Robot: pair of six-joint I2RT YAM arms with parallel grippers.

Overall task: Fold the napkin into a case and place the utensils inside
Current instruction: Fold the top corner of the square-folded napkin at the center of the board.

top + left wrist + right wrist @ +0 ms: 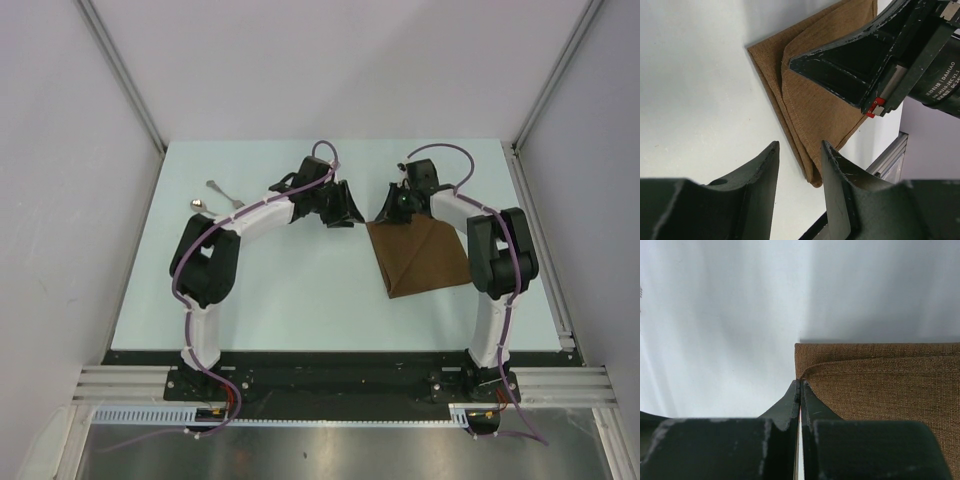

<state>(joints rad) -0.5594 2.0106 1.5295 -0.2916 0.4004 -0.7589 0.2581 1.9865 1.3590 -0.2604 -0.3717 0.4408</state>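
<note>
The brown napkin (420,255) lies folded double on the table, right of centre, its upper layer (880,385) set back a little from the lower one. My right gripper (388,218) is shut at the napkin's far left corner, its tips (800,382) closed on the corner of the upper layer. My left gripper (345,207) hovers just left of the napkin, open and empty. Through its jaws (800,150) I see the napkin (820,100) and the right gripper (792,62) lying over it. The silver fork (224,191) and the spoon (199,205) lie at the far left, the spoon partly hidden by my left arm.
The pale table (300,290) is walled in by white panels at the back and both sides. An aluminium rail (545,250) runs along the right edge close to the napkin. The arm bases stand on the black strip (340,375) at the near edge.
</note>
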